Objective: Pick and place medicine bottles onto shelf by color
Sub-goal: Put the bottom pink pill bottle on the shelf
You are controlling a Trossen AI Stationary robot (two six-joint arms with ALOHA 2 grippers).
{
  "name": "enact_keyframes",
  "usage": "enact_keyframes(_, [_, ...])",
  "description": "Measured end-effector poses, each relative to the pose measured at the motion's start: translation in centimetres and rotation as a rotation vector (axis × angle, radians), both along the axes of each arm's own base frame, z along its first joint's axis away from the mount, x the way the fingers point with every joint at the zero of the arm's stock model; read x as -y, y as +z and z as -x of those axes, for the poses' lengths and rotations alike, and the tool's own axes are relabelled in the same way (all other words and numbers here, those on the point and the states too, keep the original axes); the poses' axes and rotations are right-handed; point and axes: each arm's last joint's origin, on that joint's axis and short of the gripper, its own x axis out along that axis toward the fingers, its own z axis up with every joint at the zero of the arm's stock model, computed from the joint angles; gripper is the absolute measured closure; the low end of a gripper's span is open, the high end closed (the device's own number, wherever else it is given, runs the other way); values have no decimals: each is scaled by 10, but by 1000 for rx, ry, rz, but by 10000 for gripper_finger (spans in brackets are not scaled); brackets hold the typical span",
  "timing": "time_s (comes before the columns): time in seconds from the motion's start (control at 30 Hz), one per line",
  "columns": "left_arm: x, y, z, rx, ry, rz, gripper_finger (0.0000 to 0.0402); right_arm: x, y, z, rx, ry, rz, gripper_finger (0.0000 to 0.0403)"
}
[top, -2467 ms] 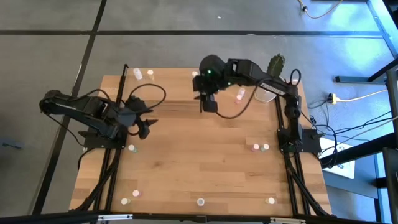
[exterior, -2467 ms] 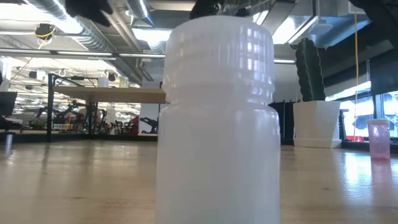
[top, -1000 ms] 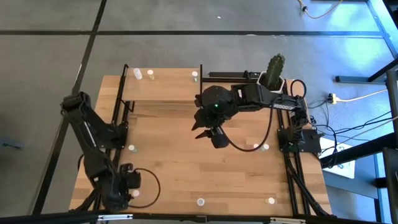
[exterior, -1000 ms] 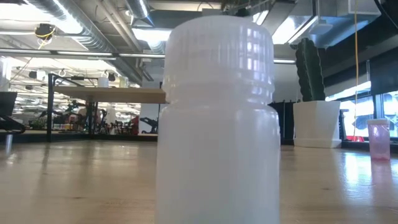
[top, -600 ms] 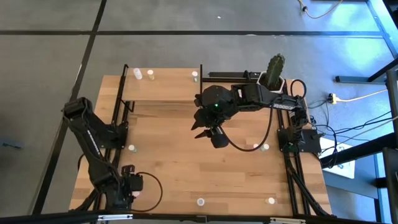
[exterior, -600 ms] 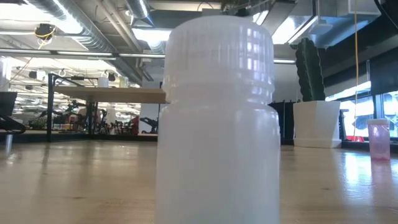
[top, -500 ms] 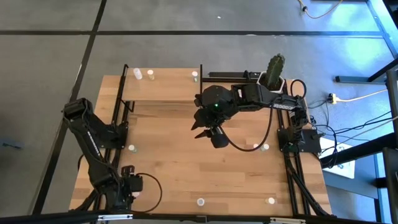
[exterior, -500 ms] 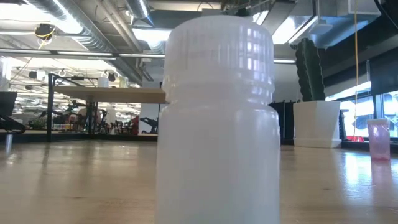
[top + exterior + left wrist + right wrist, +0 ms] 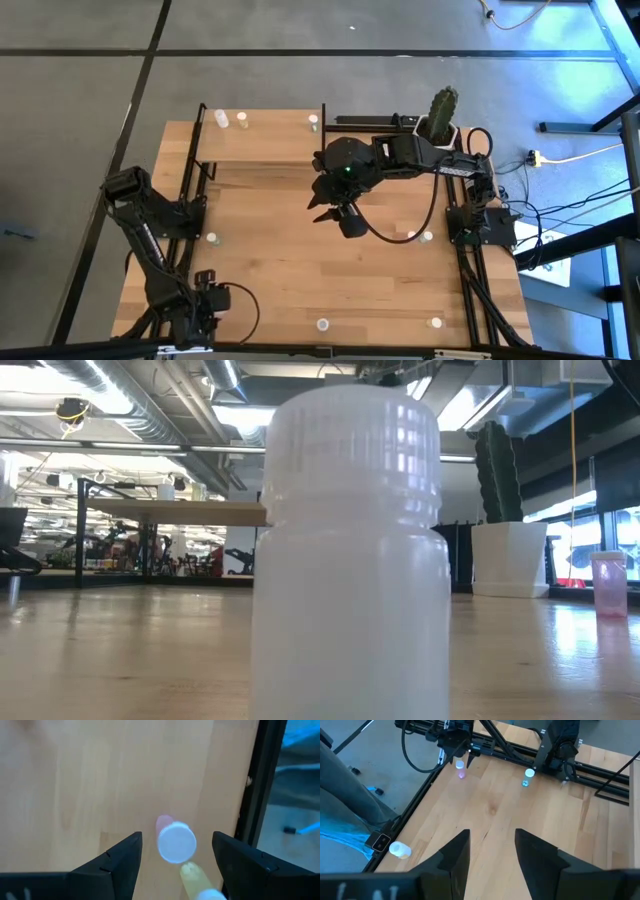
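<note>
From above, the left gripper (image 9: 203, 312) is down at the table's (image 9: 290, 260) near-left corner, poised right over the bottles there. The right gripper (image 9: 333, 212) hangs over mid-table, just in front of the shelf (image 9: 262, 148), which sits along the far edge with white bottles (image 9: 221, 120) on it at the far left and another bottle (image 9: 313, 122) by its right post. More bottles dot the table: one (image 9: 211, 239) by the left arm's base, one (image 9: 323, 324) at the near edge centre, one (image 9: 435, 322) near-right. The cactus pot (image 9: 437, 112) stands far right.

Low view now: a big white bottle (image 9: 348, 550) fills the middle, standing upright right at the lens; a pink bottle (image 9: 608, 584) stands far right, the cactus (image 9: 497, 472) behind.

Left wrist: fingers (image 9: 120, 865) spread wide, a pink bottle with a white cap (image 9: 175, 841) standing between them, untouched, a pale yellow bottle (image 9: 197, 879) standing just beside it.

Right wrist: fingers (image 9: 451, 860) apart, nothing between them, bare wood beyond; a pale yellow bottle (image 9: 400, 850) stands at the table's edge.
</note>
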Motion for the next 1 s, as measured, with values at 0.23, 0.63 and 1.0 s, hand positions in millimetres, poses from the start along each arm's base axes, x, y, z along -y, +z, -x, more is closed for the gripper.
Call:
enact_keyframes(0.23, [1,-2,0,1,4,-8,166,0,0,0,0,0,0,244])
enact_keyframes(0.63, [5,-19,-3,-32,29,-52,171,0,0,0,-1,0,0,244])
enact_keyframes(1.0, [5,-19,-3,-70,26,-35,254,0,0,0,-1,0,0,244])
